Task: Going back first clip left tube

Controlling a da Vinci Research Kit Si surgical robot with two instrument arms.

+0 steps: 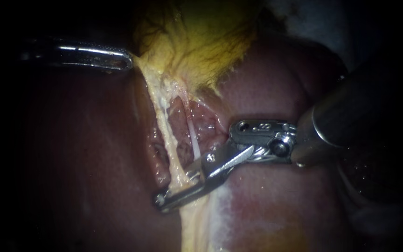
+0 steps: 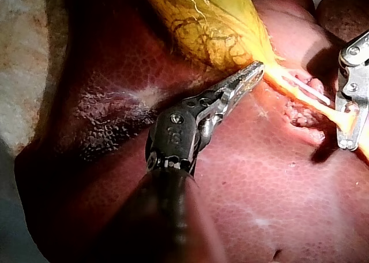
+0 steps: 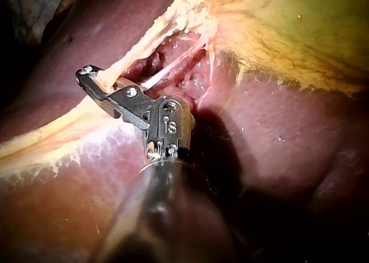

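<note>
Dark-shafted, steel-tipped right instrument (image 1: 176,189): jaws closed across the pale-yellow stringy left tube (image 1: 166,135) low on its run | shiny steel left instrument (image 1: 128,60): jaws clamped on the edge of the yellow, veined gallbladder (image 1: 201,42), probably to hold the tube taut and exposed.

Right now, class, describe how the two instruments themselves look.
The left instrument has a dark shaft, a dark wrist with a round screw and a slim, toothed silver tip. The right instrument has a dark shaft, a shiny steel wrist with screws, and a long angular tip.
</note>
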